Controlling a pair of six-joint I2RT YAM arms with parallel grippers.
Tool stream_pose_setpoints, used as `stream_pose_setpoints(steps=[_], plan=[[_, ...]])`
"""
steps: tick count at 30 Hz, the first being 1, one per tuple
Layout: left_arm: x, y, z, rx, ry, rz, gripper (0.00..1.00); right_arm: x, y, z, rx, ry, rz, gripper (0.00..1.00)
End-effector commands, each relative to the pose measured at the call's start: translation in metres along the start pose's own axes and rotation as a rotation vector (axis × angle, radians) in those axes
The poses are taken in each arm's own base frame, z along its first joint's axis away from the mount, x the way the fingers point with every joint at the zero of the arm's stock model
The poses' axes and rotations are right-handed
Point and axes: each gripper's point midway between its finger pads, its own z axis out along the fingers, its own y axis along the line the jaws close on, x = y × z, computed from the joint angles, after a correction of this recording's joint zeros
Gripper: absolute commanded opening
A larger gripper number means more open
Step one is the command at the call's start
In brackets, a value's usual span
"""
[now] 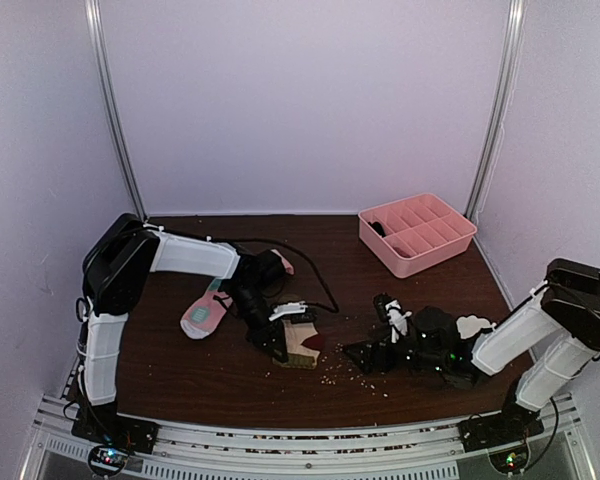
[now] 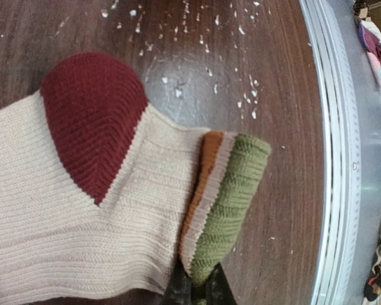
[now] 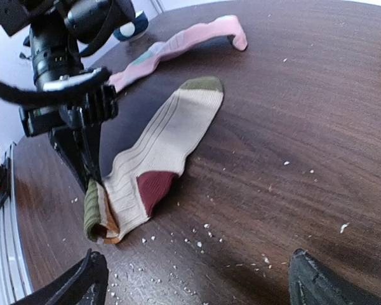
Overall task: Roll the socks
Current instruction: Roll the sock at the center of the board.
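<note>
Left gripper [image 3: 93, 179]: closed tight on the cuff of the beige sock [image 3: 168, 136]. Its fingers point down at the table [image 1: 200, 385] with the cuff nipped between them.
Right gripper [image 3: 200, 279]: jaws spread wide with nothing between them. It sits low over the table, just right of the beige sock and clear of it.
Beige sock: lies mid-table, toward the near edge, and most of it is flat on the wood.
Beige sock, toe: olive green, at the far end, pointing toward the pink sock [image 1: 205, 312].
Beige sock, heel: maroon, on the side facing the right gripper.
Beige sock, cuff: orange and green bands at the near end, turned up on edge where the left gripper pinches it.
Pink sock: stretched out behind and to the left of the beige sock, partly under the left arm, with a mint patch showing. Its far end lies near the beige toe, and from the right wrist view the two look apart.
Tray [image 1: 420, 263]: pink and divided, at the far right of the table, well away from both socks.
Crumbs [image 2: 241, 95]: pale specks scattered on the wood around the cuff end of the beige sock and in front of the right gripper.
Left arm: reaches from its base at the left across the pink sock to the beige one.
</note>
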Motion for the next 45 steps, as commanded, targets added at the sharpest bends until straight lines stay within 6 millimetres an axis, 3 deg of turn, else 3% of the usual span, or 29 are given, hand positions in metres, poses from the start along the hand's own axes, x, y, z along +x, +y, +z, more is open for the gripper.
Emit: stream_pose_setpoints(steps=[1,3,4,6,8,10,11,12,17,25,30,32,38,45], plan=[[0.018,-0.007,0.000,-0.005,0.091,0.020,0.00,-0.020,-0.005,-0.004,-0.004,-0.137,0.036,0.99],[0.019,-0.008,0.001,-0.003,0.101,0.025,0.00,-0.016,-0.006,0.013,0.047,-0.045,-0.077,0.99],[0.020,-0.006,0.001,-0.008,0.109,0.027,0.00,-0.002,-0.027,0.014,0.193,0.044,-0.135,0.99],[0.023,-0.004,0.002,-0.008,0.125,0.018,0.00,-0.013,-0.039,-0.003,0.326,-0.028,-0.192,0.99],[0.022,-0.007,0.001,0.007,0.128,0.016,0.00,-0.033,-0.043,-0.029,0.352,-0.185,-0.149,1.00],[0.022,-0.007,0.001,0.010,0.129,0.012,0.00,-0.051,-0.066,-0.061,0.470,-0.352,0.042,0.99],[0.023,-0.008,0.001,0.013,0.131,0.009,0.00,-0.051,-0.082,-0.070,0.535,-0.385,0.148,1.00],[0.024,-0.009,0.002,0.020,0.131,0.005,0.00,-0.048,-0.087,-0.068,0.531,-0.351,0.189,1.00],[0.026,-0.009,0.007,0.045,0.136,-0.020,0.00,-0.031,-0.034,-0.028,0.225,-0.159,-0.053,1.00],[0.023,-0.003,0.008,0.055,0.156,-0.066,0.00,0.005,0.036,-0.008,0.220,-0.014,-0.626,0.98],[0.023,0.001,0.010,0.058,0.182,-0.096,0.00,0.017,0.085,0.013,0.043,0.025,-0.763,0.65],[0.023,0.004,0.010,0.051,0.195,-0.107,0.00,0.021,0.097,0.026,0.006,0.057,-0.817,0.58],[0.025,0.008,0.012,0.054,0.223,-0.142,0.00,0.033,0.120,0.052,-0.096,0.139,-0.951,0.51],[0.033,0.006,0.016,0.081,0.249,-0.165,0.00,0.041,0.119,0.070,-0.152,0.223,-1.005,0.46]])
